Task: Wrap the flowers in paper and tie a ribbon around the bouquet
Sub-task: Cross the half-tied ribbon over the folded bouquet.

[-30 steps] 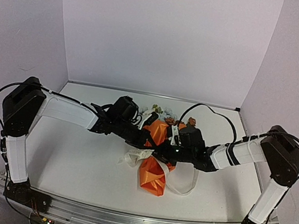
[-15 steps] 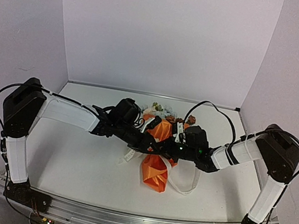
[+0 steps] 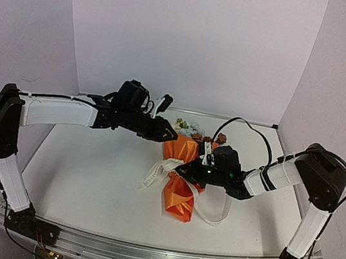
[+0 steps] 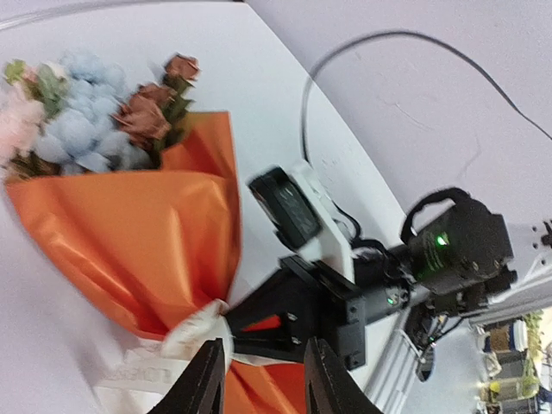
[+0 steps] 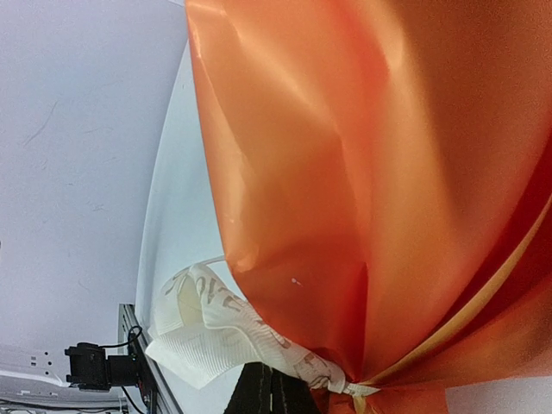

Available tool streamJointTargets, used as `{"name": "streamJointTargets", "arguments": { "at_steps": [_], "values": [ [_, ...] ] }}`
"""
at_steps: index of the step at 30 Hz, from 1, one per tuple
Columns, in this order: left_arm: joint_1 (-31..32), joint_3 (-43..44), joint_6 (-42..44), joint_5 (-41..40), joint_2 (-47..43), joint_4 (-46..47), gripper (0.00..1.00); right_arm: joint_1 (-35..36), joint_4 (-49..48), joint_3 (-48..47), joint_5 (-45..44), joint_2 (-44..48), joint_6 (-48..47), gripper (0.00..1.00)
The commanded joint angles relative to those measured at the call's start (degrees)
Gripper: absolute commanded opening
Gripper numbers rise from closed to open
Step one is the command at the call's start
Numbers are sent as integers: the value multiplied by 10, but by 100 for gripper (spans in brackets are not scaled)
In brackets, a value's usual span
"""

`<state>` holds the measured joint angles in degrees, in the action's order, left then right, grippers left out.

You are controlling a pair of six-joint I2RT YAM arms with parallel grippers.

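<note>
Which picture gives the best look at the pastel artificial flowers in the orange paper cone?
The left wrist view: the pastel artificial flowers fill its upper left, blue, pink and brownish blooms distinct. The top view shows a tiny cluster; the right wrist view only glossy orange paper and cream fabric ribbon.

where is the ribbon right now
In the top view the ribbon lies mid-table, wrapped around the bouquet's waist, where the right gripper pinches it; one tail trails left.
</note>
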<state>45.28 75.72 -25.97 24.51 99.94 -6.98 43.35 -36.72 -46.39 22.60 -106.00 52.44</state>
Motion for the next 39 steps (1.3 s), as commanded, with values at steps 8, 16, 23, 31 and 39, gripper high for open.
{"name": "streamJointTargets", "arguments": {
  "at_steps": [8, 16, 23, 31, 39],
  "values": [
    [-28, 131, 123, -13, 135, -167, 18, -3, 16, -26, 11, -4, -13, 0],
    [-28, 148, 135, 55, 168, -181, 12, -3, 53, -45, 33, -1, -27, 0],
    [-27, 145, 136, 110, 178, -172, 10, -3, 70, -61, 40, -8, -27, 0],
    [-27, 102, 112, 162, 157, -122, 8, -3, 85, -72, 39, -18, -28, 0],
    [-28, 64, 79, 167, 155, -73, 8, -3, 84, -78, 37, -25, -30, 0]
  ]
}}
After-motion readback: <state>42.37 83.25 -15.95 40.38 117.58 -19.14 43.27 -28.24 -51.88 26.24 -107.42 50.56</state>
